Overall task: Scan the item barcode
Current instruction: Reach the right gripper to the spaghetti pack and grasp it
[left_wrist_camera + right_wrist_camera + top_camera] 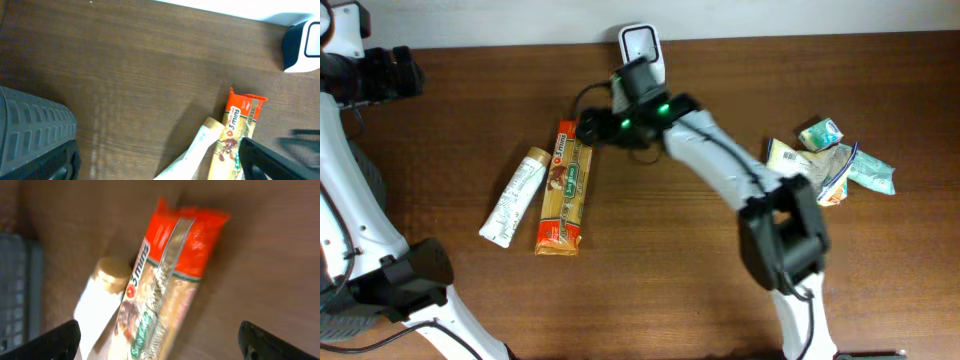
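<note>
Right gripper is seen spread wide, empty, over the far end of the noodle packet. The packet is laid flat just right of a tube, near the scanner. Left gripper is likewise spread, empty. Grasp is judged pending: the packet must be clamped and its barcode turned to the scanner.

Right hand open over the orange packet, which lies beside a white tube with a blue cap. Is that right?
Not quite: the cap is gold, not blue, as the right wrist view shows. Otherwise yes: the right hand is open over the orange packet, which lies beside the white tube.
</note>
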Available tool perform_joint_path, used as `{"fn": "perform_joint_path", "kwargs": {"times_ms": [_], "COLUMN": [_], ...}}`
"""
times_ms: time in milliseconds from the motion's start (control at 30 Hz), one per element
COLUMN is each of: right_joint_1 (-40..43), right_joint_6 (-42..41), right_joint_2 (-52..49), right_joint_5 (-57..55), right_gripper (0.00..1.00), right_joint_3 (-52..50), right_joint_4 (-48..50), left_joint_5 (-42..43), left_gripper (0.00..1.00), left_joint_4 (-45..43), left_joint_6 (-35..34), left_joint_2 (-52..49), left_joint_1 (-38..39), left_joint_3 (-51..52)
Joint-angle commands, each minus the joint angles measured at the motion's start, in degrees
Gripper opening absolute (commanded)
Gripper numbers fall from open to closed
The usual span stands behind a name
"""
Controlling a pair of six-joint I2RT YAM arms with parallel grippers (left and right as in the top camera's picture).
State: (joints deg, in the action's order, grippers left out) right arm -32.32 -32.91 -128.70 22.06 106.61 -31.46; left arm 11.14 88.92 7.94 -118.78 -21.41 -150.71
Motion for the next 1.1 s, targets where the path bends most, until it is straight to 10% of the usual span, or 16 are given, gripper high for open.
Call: {"fn": "perform_joint_path", "kwargs": {"times_ms": [0,400,500,600,733,1067], "right_joint_1": [-3.0,-8.9,-8.9,-8.2,-4.1,-2.2], "right_joint_6": [-6.7,-6.8,-6.8,-6.6,1.0,19.2], "right_joint_2": [-4.5,-11.3,-11.3,-11.0,-5.2,7.6], "right_joint_5": [-2.2,-3.5,-3.5,-2.8,2.8,-53.5], "right_gripper": [0.99,0.70,0.23,0.04,0.04,0.04], "right_joint_3": [-0.5,-0.5,-0.5,-0.4,-0.4,5.4], "right_joint_4": [1.8,3.1,2.1,2.1,0.5,-38.1], "left_joint_5": [0.4,0.4,0.4,0.4,0.4,0.4], "left_gripper": [0.99,0.99,0.99,0.99,0.99,0.99], "left_joint_4": [-0.1,-0.1,-0.1,-0.1,-0.1,-0.1], "left_joint_6": [0.5,0.5,0.5,0.5,0.5,0.5], "left_joint_2": [1.4,1.4,1.4,1.4,1.4,1.4], "left_joint_1": [-0.1,-0.1,-0.1,-0.1,-0.1,-0.1], "left_joint_3": [-0.6,-0.6,-0.6,-0.6,-0.6,-0.6]}}
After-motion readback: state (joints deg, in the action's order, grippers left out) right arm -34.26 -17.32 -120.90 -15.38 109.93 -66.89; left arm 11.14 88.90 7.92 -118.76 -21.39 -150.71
